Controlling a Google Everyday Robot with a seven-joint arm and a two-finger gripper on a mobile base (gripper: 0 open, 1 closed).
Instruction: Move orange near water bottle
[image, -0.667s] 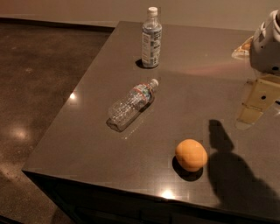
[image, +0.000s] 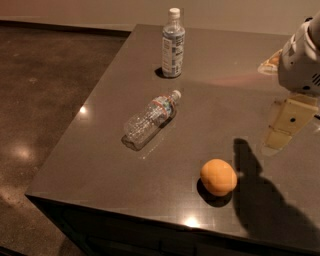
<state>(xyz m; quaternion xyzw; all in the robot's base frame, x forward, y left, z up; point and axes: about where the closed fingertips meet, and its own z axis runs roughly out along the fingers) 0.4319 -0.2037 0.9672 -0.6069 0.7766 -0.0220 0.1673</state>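
Your gripper (image: 281, 131) hangs above the right side of the dark table (image: 95, 165), empty, and it is open. The orange (image: 218, 177) sits near the front edge, left of and below the gripper. The water bottle (image: 151, 118) lies on its side mid-table, well apart from the orange. A labelled bottle (image: 173, 44) stands upright farther back.

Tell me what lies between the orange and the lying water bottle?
Camera view: only bare tabletop between orange and water bottle; gripper hovers at the picture's right.

Hand (image: 277, 141) slightly lower, nearer orange (image: 218, 177).
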